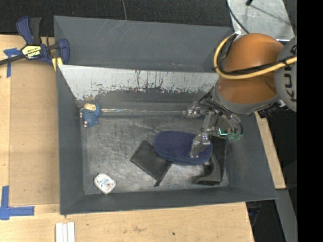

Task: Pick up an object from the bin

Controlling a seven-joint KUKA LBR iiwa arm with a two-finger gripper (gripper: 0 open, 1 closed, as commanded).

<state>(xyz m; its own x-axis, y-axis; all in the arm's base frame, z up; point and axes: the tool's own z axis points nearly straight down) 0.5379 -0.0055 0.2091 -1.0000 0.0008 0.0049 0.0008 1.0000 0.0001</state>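
My gripper [201, 146] hangs low at the right of the bin, its fingertips down on the right edge of a dark blue mesh pouch [175, 146] that lies in the middle. A flat black rectangular pad [149, 160] sits partly under the pouch's left side. Just right of the fingers stands a black angular block [214, 165] near the bin's right wall. I cannot make out the gap between the fingers.
A small blue and tan figure [90, 114] lies at the far left by the back wall. A small white round thing [104, 183] rests in the front left corner. The arm's orange cover overhangs the bin's back right corner.
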